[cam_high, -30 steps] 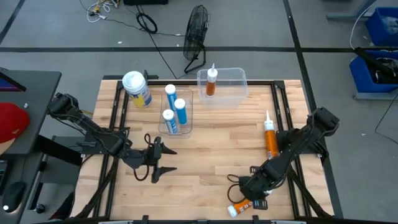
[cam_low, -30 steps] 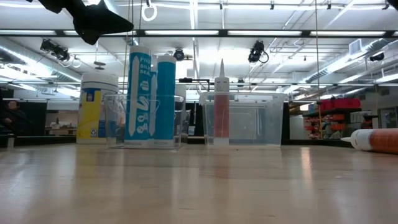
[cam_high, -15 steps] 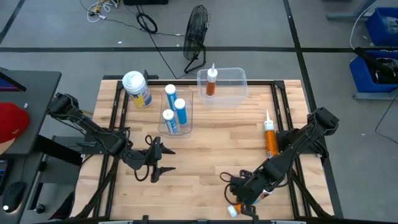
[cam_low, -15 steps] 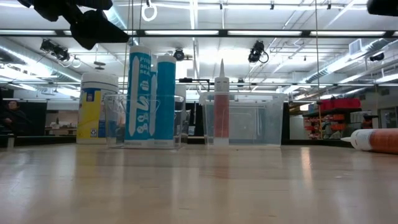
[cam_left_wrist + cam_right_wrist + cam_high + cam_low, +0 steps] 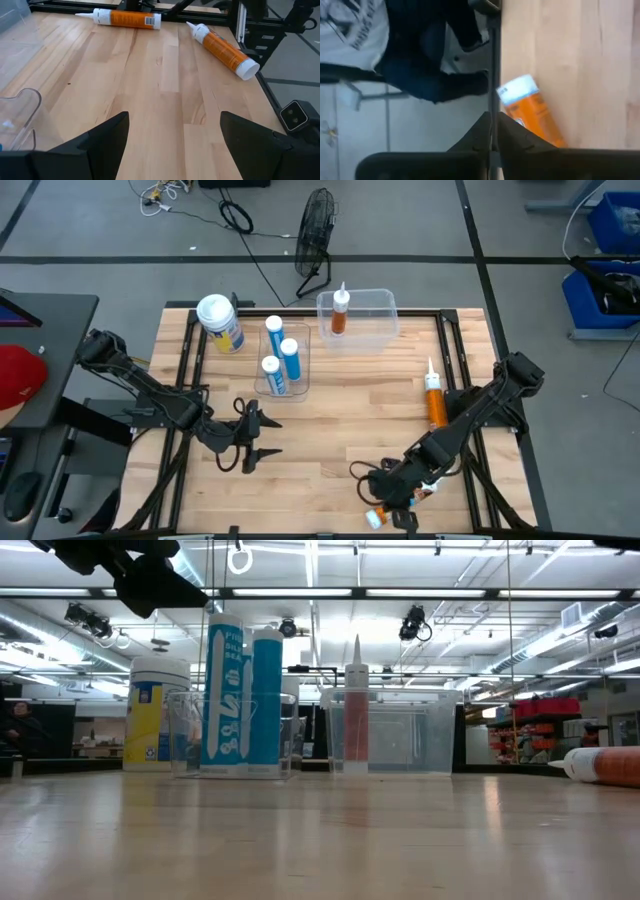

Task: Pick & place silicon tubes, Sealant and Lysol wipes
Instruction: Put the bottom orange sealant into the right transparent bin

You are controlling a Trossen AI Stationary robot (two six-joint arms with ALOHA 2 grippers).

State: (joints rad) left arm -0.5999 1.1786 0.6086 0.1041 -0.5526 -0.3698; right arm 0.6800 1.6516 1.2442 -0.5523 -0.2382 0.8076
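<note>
where the pale wooden planks of the desk end, a black metal frame borders them, and grey floor lies beyond with a black standing fan and loose cables; the low view looks across the glossy grain into a hall of strip lights and ceiling pipes; the lysol wipes, a stout cylinder with a round white lid and a yellow-and-blue label, stand upright at the far left part of the desk, just beside a clear plastic bin that holds three slim blue tubes with white caps, all upright; a second clear bin, at the far middle, holds one orange sealant tube standing with its pointed white nozzle up; another orange tube lies flat near the right side, and a third orange tube lies at the near edge; the left pincer hangs over bare wood at the near left, its dark tapered fingers spread wide with nothing between them; the right pincer hangs raised by the near edge, just beside the third tube, its fingers pressed together and holding nothing; a person's dark trousers and grey shirt show past the desk edge in the right wrist view.
</note>
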